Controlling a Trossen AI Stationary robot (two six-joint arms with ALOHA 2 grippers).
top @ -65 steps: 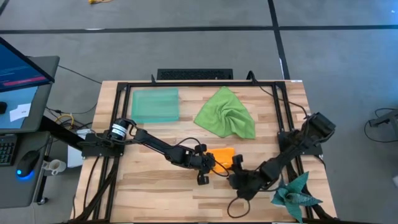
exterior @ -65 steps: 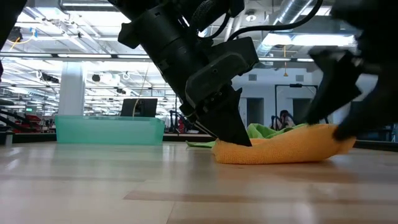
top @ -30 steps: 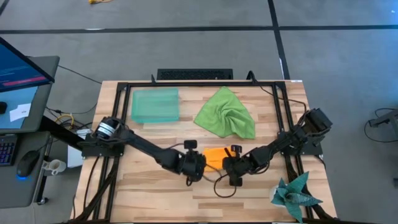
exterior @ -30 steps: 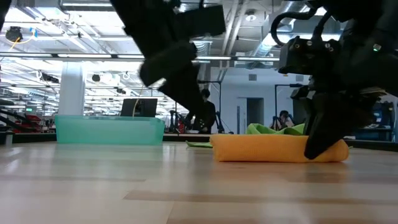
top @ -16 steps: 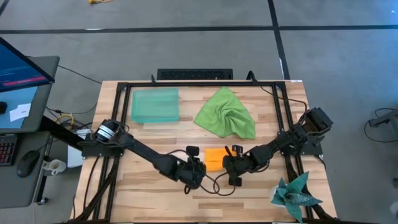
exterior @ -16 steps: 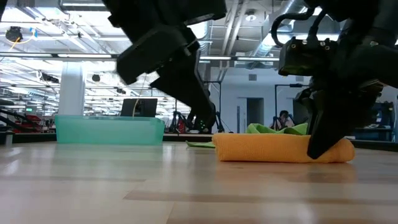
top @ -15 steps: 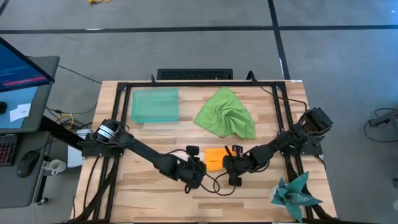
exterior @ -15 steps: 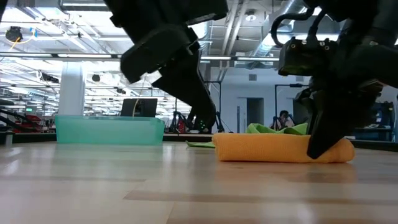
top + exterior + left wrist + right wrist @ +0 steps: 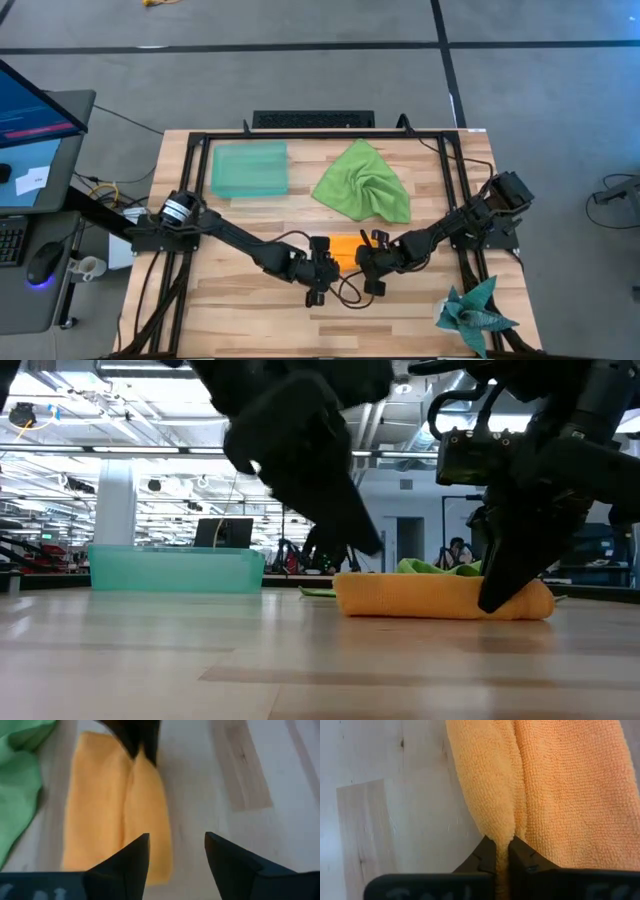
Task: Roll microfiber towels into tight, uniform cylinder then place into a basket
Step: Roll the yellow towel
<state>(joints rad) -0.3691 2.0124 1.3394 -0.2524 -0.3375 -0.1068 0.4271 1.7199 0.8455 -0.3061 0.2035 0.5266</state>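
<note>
The orange microfiber towel (image 9: 345, 251) lies folded into a thick flat bundle on the wood, near the table's middle front. My left gripper (image 9: 176, 847) stands open at its left end, one finger over the towel's corner, the other over bare wood. My right gripper (image 9: 502, 842) is shut on the towel's right end. The lime green towel (image 9: 362, 183) lies crumpled behind it. The mint basket (image 9: 249, 168) stands at the far left with nothing in it. My right gripper pinches a raised fold of the orange towel (image 9: 500, 827) at its right end between its two fingers. The fingers slant down from the table's right. The towel lies on the table along its whole length. My left gripper does not touch the towel.
A dark teal spiky cloth (image 9: 476, 312) lies at the near right corner. A black frame (image 9: 320, 135) borders the tabletop. Bare wood (image 9: 240, 310) lies in front of the towel and to its left.
My left gripper has risen a little above the orange towel's left end. My right gripper has gone a little toward the table's left, and the towel has slid that way with it.
</note>
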